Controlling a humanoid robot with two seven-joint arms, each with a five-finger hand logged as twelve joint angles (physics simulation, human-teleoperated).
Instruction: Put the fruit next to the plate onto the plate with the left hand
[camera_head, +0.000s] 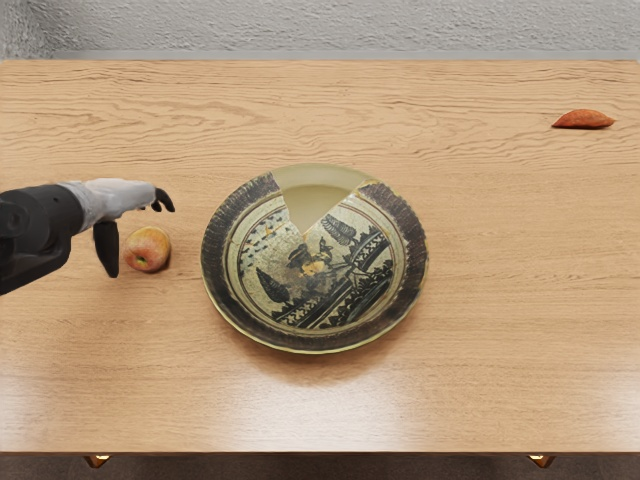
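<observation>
Apple (147, 249): round, axis unclear; just left of plate (412, 250); left hand (120, 205) spread, empty, beside it

My left arm (35, 232) is a thick, dark casing, near black and matte, with angular edges. Toward the wrist it gives way to a pale grey shell, which covers the back of my left hand (118, 203). Fingers (162, 203) and thumb (107, 252) are black, with rounded tips.

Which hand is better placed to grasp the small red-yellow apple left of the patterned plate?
Left. The left hand sits open right beside the small red-yellow apple, left of the dark-rimmed patterned ceramic plate; no right arm is in view.
</observation>
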